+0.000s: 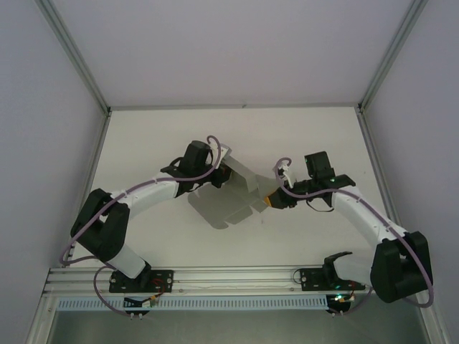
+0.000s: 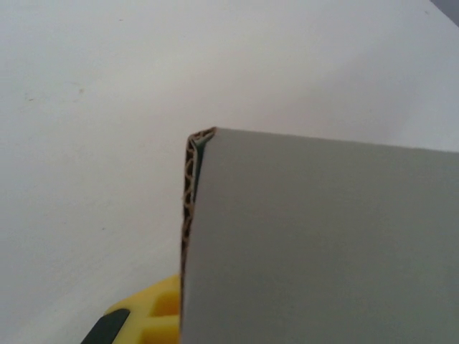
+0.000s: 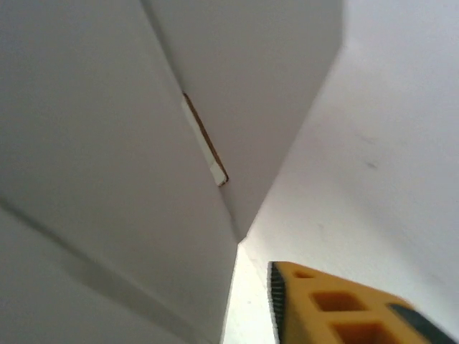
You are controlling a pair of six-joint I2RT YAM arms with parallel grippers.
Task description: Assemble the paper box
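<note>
Slanting far-left to near-right, paper box (image 1: 240, 190) in closed left jaws; right jaws: partly open.

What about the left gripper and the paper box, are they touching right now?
Touching. In the left wrist view the paper box lies flush against the yellow finger of the left gripper, with no gap, and the jaws are shut on it.

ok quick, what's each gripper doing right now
left gripper: shut on the paper box, at its flap.
right gripper: at the paper box's edge; partly open.
</note>
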